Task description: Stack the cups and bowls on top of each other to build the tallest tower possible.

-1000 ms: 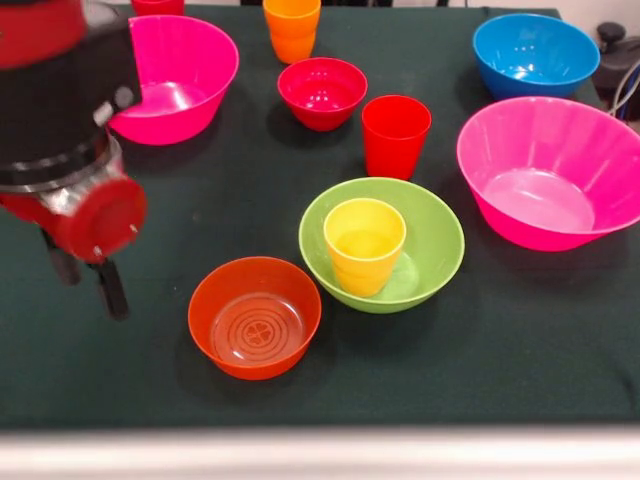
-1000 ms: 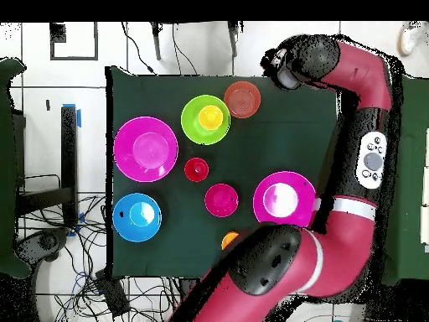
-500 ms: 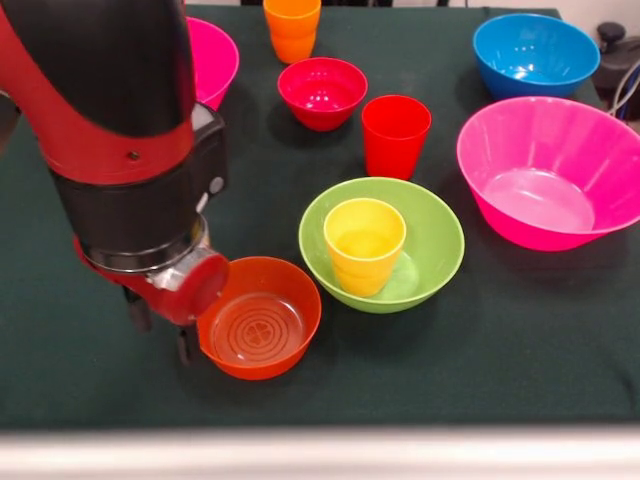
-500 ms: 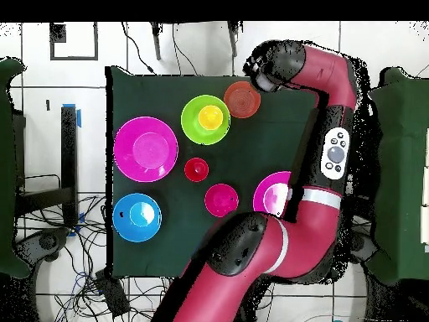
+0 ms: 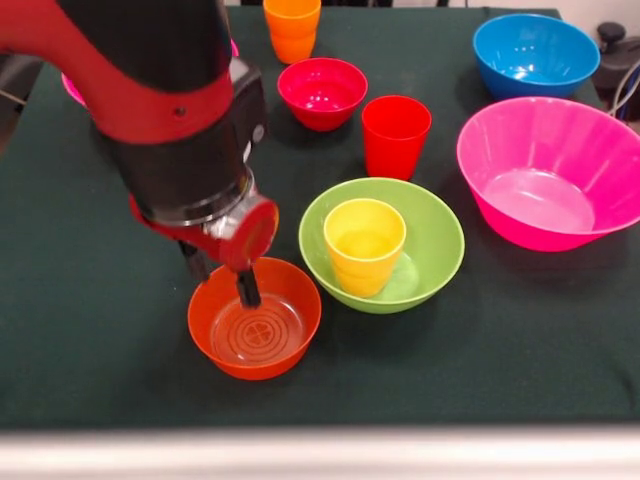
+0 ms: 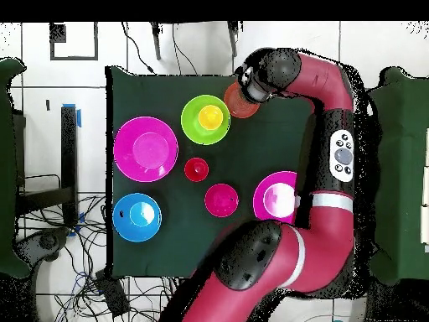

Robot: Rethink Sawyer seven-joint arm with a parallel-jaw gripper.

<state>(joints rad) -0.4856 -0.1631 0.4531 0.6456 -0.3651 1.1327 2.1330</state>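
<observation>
Nearest the front edge of the desk point(image 5: 90, 380) sat the small orange bowl point(image 5: 262, 335), upright on the dark cloth and just beside the lime-green bowl point(image 5: 430, 240). Our pincer point(image 5: 222, 280) hung over the orange bowl's rim, its two dark fingers point(image 5: 247, 288) standing apart: both were still in the air above the bowl. We judged that they were meant to pinch the thin wall, since the bowl is too wide to be gripped across. Nothing was clamped yet, and the bowl rested flat on the desk.

The green bowl held the yellow cup point(image 5: 364, 245) standing upright in its middle, so the tower had its base and one piece above; the orange bowl seemed meant to go on top next. It would need lifting clear of the cup's lip before moving sideways.

Further back stood the red cup point(image 5: 395, 135), then the crimson bowl point(image 5: 322, 92) and the orange cup point(image 5: 292, 28), all apart from one another. One large pink bowl point(image 5: 550, 175) lay off to one side, with the blue bowl point(image 5: 535, 52) beyond it. In the overhead view the second pink bowl point(image 6: 275, 199) showed partly under the arm.
</observation>
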